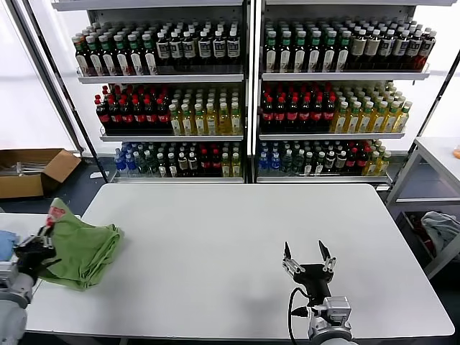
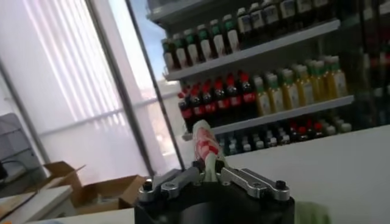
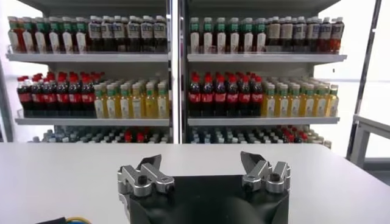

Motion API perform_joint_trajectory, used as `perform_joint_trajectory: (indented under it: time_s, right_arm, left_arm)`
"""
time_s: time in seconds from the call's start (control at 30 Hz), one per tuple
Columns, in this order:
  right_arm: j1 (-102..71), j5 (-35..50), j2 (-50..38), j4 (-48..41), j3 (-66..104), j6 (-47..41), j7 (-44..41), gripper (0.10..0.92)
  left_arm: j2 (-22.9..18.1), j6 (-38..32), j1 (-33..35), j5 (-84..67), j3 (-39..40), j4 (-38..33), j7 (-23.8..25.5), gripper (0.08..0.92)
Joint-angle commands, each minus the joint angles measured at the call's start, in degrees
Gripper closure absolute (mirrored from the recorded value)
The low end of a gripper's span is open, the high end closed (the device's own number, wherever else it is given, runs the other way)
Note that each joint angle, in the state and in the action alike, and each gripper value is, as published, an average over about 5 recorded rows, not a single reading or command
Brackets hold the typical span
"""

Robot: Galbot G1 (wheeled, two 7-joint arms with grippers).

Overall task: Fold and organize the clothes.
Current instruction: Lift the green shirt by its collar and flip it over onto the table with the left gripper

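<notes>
Nearest the head camera, the right gripper (image 1: 308, 252) is hovering well above the near right part of the white table (image 1: 237, 237), fingers spread wide and holding nothing; the right wrist view is showing bare tabletop between its fingers (image 3: 152, 165). It is waiting, well apart from the garment.

At the near left edge, the left gripper (image 1: 44, 233) is pinching shut on a raised fold of the green shirt (image 1: 86, 251). In the left wrist view the cloth with its red-and-white patch (image 2: 206, 143) is standing up between the closed fingers (image 2: 183, 176), so this is looking like the printed polo. The rest of the shirt is lying crumpled on the table's left end, partly hanging toward the edge.

Judgement: the step in hand is drawing the shirt onto the open middle of the table for spreading; folding is not yet begun. To do it well, the left arm should be lifting only enough to free the bunched layers, then dragging slowly rightward so the fabric trails flat rather than rolling. A thin pinch could slip; watch the fold.

Farther off, a cardboard box (image 1: 32, 169) is sitting on the floor at left, and shelves of bottles (image 1: 244, 100) are filling the background.
</notes>
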Motion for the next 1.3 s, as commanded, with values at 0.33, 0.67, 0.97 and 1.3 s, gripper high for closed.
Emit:
perform_joint_trajectory:
  time_s: [0.33,0.67,0.97,1.3]
  right_arm:
    - [-5.2,-1.6,2.3,1.6,3.3,0.7,0.0,0.203]
    - [-5.0,-2.7,3.3,0.8,2.5,0.5,0.0,0.203]
    - [-4.4,-3.1,3.3,-0.4,2.0,0.3,0.1,0.203]
    - [-1.2,5.1,3.5,-2.4,-0.1,-2.3,1.0,0.203]
  left_arm:
    - [-25.7,8.8,-1.5,21.2,46.4,-11.8,-7.5,0.887]
    - [-27.0,8.0,-6.4,17.2,43.7,-5.5,-8.3,0.887]
    - [-29.6,1.7,-8.6,7.8,44.3,-5.8,-8.7,0.886]
    - [-28.4,-1.3,-6.9,4.2,44.8,-11.0,-8.1,0.668]
